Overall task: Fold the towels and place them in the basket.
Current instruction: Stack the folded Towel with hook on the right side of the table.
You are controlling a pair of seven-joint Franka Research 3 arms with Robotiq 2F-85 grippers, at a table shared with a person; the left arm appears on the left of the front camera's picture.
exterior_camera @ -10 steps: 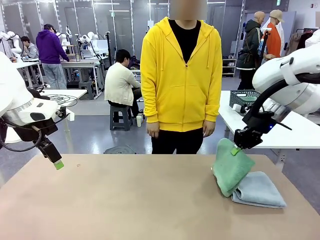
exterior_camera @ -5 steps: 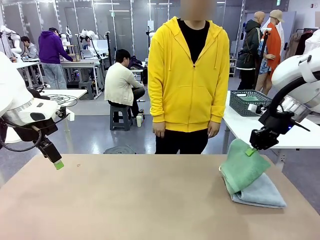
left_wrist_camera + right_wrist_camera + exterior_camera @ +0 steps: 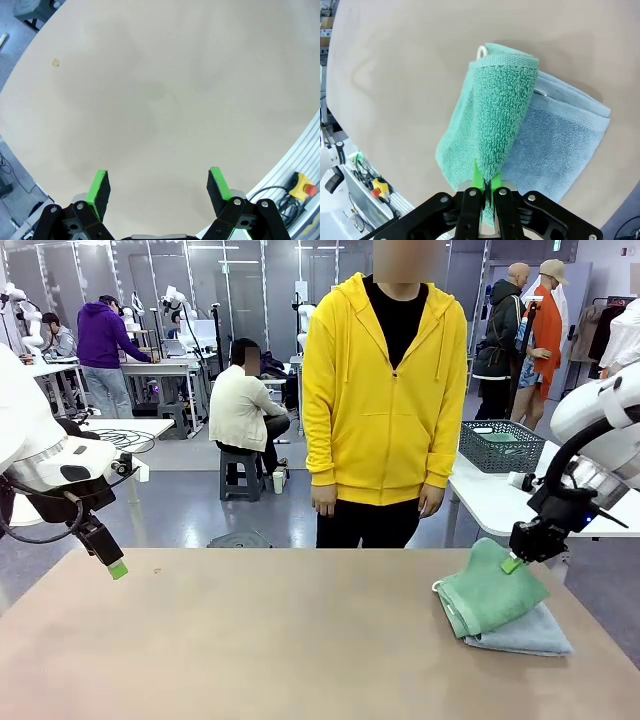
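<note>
A folded sea-green towel (image 3: 490, 592) lies tilted on top of a folded pale grey-blue towel (image 3: 525, 632) at the table's right side. My right gripper (image 3: 513, 562) is shut on the green towel's upper edge, holding that edge raised. In the right wrist view the green towel (image 3: 492, 120) rises between the closed fingers (image 3: 478, 179), with the grey-blue towel (image 3: 555, 145) flat beneath it. My left gripper (image 3: 116, 568) hangs open over the table's left edge; in the left wrist view its green pads (image 3: 98, 188) stand wide apart above bare tabletop. The dark grey basket (image 3: 502, 445) sits on a white table behind, at right.
A person in a yellow hoodie (image 3: 385, 390) stands at the far side of the table, hands down. The tan tabletop (image 3: 280, 640) stretches bare across the left and middle. A red emergency button (image 3: 306, 190) sits off the table's edge in the left wrist view.
My right gripper has carried the green towel to the right and lower, laying it further over the grey-blue towel. The person has shifted slightly right. The left arm has not moved.
</note>
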